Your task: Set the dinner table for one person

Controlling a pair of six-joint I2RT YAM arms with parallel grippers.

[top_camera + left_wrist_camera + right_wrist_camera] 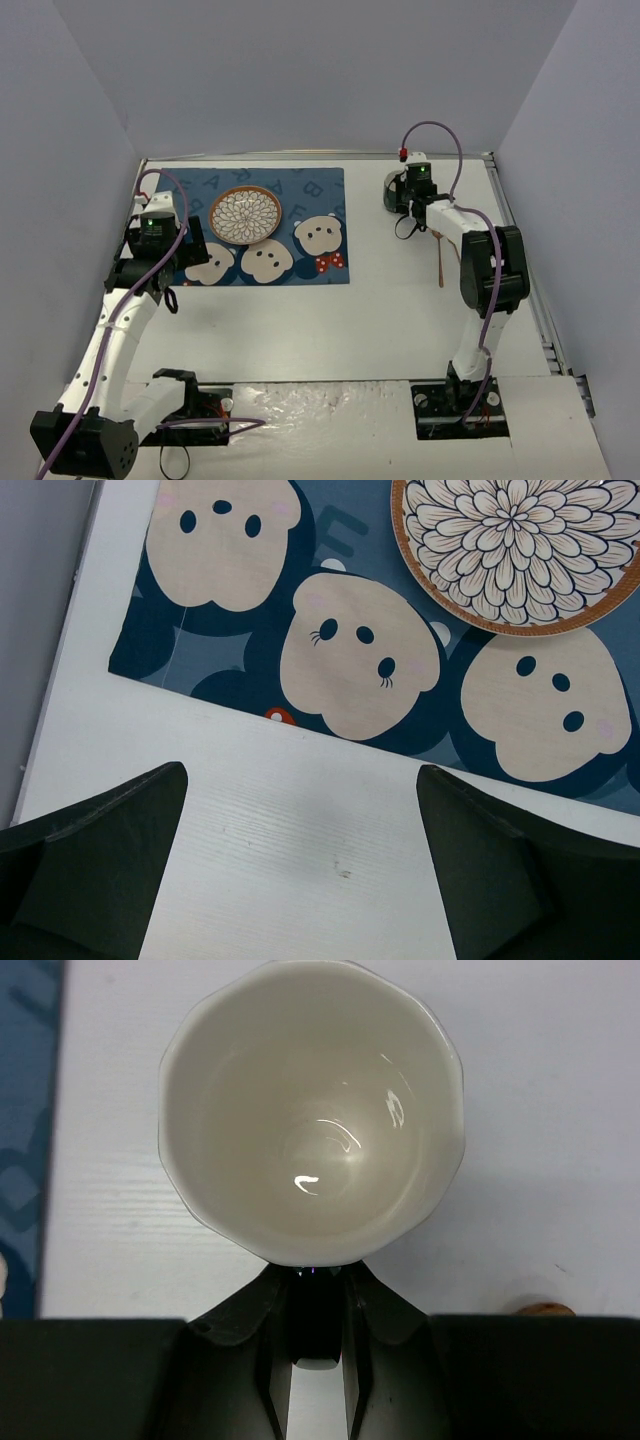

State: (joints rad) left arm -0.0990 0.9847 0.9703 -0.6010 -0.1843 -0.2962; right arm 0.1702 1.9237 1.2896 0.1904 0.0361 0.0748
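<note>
The white dinner table carries a blue bear placemat at the back left. A round flower-patterned plate with a brown rim lies on the mat, also in the left wrist view. My left gripper is open and empty over bare table just off the mat's edge. My right gripper is at the back right, shut on the dark handle of a cup. The cup's white inside faces the right wrist camera, with the gripper at its near rim.
A thin wooden utensil lies on the table below the right gripper; its tip shows in the right wrist view. Grey walls enclose the table on three sides. A metal rail runs along the right edge.
</note>
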